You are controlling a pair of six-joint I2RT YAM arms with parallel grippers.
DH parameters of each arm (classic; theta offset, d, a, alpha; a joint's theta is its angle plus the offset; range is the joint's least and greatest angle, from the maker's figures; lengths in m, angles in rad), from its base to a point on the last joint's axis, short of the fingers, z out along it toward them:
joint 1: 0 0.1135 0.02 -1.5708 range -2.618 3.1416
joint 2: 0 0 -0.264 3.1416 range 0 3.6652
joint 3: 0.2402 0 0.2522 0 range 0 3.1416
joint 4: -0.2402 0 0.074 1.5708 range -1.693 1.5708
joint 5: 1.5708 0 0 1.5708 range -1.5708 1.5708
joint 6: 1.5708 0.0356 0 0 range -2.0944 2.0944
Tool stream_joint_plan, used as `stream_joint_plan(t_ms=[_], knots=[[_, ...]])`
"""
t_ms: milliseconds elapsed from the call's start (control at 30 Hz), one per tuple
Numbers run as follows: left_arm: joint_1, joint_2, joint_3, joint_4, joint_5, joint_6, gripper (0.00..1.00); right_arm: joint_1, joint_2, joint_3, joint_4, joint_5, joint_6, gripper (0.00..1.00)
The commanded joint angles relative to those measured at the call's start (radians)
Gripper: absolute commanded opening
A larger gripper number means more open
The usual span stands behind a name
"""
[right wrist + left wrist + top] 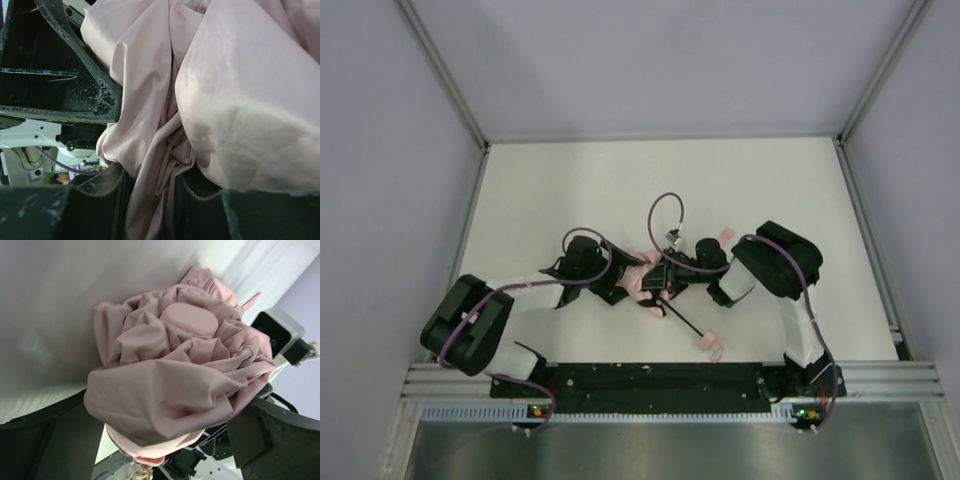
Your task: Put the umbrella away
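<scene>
The umbrella [640, 288] lies bunched at the table's middle, its pale pink fabric between both grippers. Its thin black shaft [686, 322] runs toward the near right and ends at the small pink handle [706, 343]. In the left wrist view the crumpled canopy [175, 375] with its round top cap [190, 320] fills the gap of my left gripper [170, 402], whose fingers [55, 440] stand wide apart on either side. My right gripper [152, 197] is shut on a fold of the umbrella's fabric [240, 100]. In the top view my left gripper [618, 286] and right gripper [665, 277] face each other across the bundle.
The white table [620, 180] is boxed in by grey walls and metal rails [460, 95]. A black base bar [650, 378] runs along the near edge. Purple cables [660, 215] loop above both wrists.
</scene>
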Motion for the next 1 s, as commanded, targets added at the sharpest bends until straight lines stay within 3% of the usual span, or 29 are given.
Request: stream_joint_plan(t_ms=[0,167,333,400,467,600,767,867,967], knots=[[-0.014,0.072,-0.051,0.074,-0.096,0.002,0.92,-0.012,0.105,-0.024,-0.037,-0.096,0.075,0.00],[-0.020,0.107,-0.052,0.066,-0.145,0.017,0.60,-0.015,0.139,-0.013,0.017,-0.149,0.106,0.00],[-0.035,0.113,-0.048,0.059,-0.223,0.043,0.21,-0.017,0.084,0.004,-0.092,-0.146,0.058,0.01],[-0.040,0.104,-0.046,0.048,-0.254,0.046,0.09,-0.018,0.035,0.016,-0.179,-0.129,0.008,0.07],[-0.043,0.102,-0.043,0.042,-0.271,0.054,0.00,-0.020,-0.025,0.041,-0.331,-0.100,-0.063,0.23],[-0.044,0.099,-0.039,0.019,-0.329,0.085,0.00,-0.051,-0.179,0.079,-0.669,-0.023,-0.236,0.59],[-0.047,0.073,-0.026,-0.027,-0.335,0.106,0.00,-0.060,-0.458,0.153,-1.116,0.207,-0.560,0.68],[-0.050,0.049,-0.003,-0.079,-0.343,0.146,0.00,-0.046,-0.662,0.131,-1.205,0.424,-0.681,0.72],[-0.050,0.024,0.000,-0.091,-0.346,0.167,0.00,-0.011,-0.758,0.110,-1.183,0.518,-0.773,0.75]])
